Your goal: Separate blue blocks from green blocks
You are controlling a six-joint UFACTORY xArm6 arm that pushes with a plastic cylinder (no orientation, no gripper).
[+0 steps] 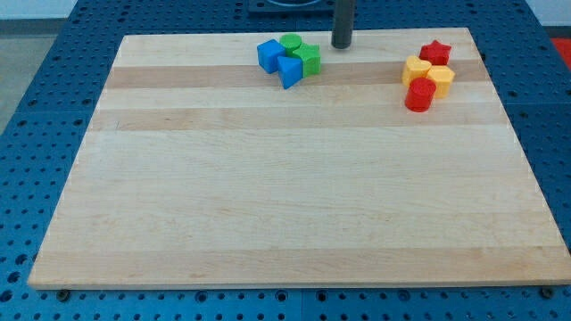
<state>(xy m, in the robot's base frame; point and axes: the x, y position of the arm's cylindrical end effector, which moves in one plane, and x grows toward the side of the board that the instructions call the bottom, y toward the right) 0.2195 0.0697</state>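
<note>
Two blue blocks and two green blocks sit bunched together near the view's top, left of centre. A blue block (268, 55) is at the cluster's left and a blue triangular block (289, 70) is at its bottom. A green round block (290, 43) is at the top and a green block (309, 59) is at the right. All touch or nearly touch. My tip (342, 45) rests on the board just right of the green blocks, a small gap away.
A second cluster sits at the view's top right: a red star block (435, 53), two yellow blocks (416, 69) (441, 78) and a red cylinder (419, 94). The wooden board (285, 196) lies on a blue perforated table.
</note>
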